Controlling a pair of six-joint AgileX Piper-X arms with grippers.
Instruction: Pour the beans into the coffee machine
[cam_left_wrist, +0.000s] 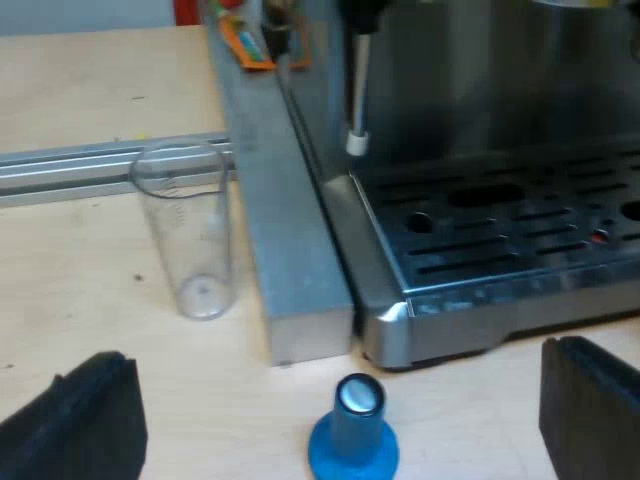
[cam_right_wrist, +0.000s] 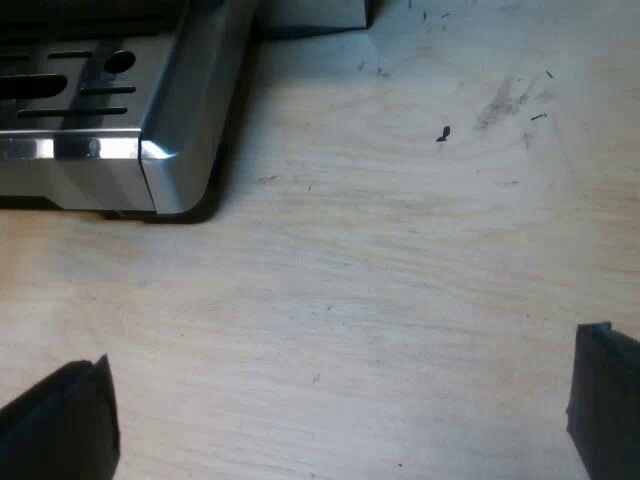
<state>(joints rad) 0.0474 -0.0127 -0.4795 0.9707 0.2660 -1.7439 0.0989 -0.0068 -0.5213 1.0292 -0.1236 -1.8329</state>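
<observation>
On the wooden table (cam_left_wrist: 70, 290), just beside the metal bar (cam_left_wrist: 290, 270) flanking the espresso machine (cam_left_wrist: 500, 230), the measuring glass (cam_left_wrist: 190, 235) stands upright. Our left gripper (cam_left_wrist: 335, 365) hovers, fingers wide, with the blue tamper (cam_left_wrist: 352, 445) between them, clear of both. Our right gripper (cam_right_wrist: 335, 395), equally wide, hangs over the table near the machine's front corner.

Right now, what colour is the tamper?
The tamper is blue with a silvery top, clearest in the left wrist view.
</observation>
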